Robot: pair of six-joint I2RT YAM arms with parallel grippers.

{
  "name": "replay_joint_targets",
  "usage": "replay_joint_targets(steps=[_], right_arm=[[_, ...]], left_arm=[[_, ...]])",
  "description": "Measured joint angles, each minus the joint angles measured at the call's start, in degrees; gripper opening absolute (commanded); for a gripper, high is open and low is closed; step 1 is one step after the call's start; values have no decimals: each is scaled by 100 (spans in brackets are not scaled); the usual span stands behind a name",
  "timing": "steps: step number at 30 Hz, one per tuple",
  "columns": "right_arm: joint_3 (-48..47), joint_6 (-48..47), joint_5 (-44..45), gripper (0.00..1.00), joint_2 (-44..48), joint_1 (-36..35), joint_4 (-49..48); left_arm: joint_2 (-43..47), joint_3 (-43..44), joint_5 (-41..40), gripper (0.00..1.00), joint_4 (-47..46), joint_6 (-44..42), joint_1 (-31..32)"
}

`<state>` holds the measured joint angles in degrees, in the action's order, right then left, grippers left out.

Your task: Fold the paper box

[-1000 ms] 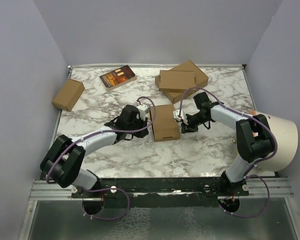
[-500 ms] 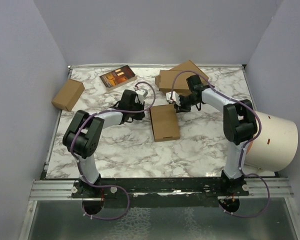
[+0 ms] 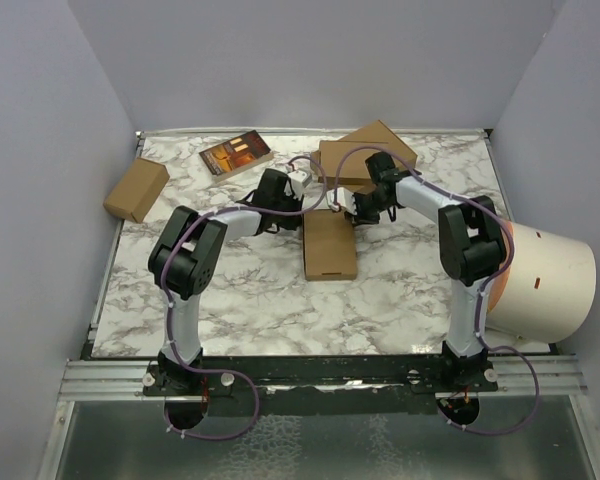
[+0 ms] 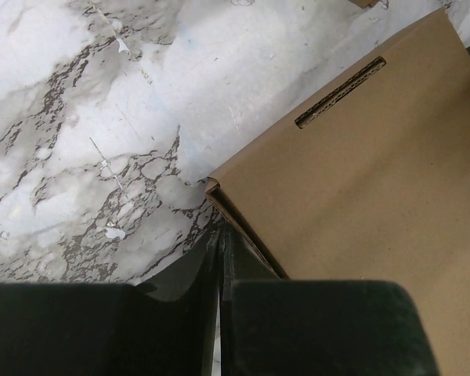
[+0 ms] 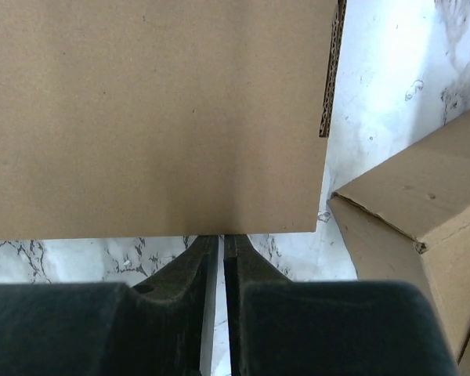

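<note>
Room's lit evenly from above, soft white light, no hot spots on the table (image 3: 230,300). Overhead pic is sharp edge to edge; the walls (image 3: 50,150) read flat grey-lilac, and the near strip at the bottom is darker. Shadows are short and fuzzy, tucked under the arms and along the box (image 3: 330,245). Left wrist pic: marble and cardboard crisp, slit in the box dark, but the left gripper (image 4: 221,239) is a black out-of-focus mass w/ barely any detail. Right wrist pic: same deal, right gripper (image 5: 221,243) blurred and black, cardboard a bit soft, thin dark shadow under its edge, marble bright at upper right.
</note>
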<state>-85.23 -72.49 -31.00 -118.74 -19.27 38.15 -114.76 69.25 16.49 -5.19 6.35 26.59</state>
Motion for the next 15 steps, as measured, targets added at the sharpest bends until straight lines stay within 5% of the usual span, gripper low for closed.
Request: replay_joint_targets(steps=[15], right_arm=[[586, 127, 118, 21, 409, -221, -306]], left_arm=[[730, -772, -422, 11, 118, 140, 162]])
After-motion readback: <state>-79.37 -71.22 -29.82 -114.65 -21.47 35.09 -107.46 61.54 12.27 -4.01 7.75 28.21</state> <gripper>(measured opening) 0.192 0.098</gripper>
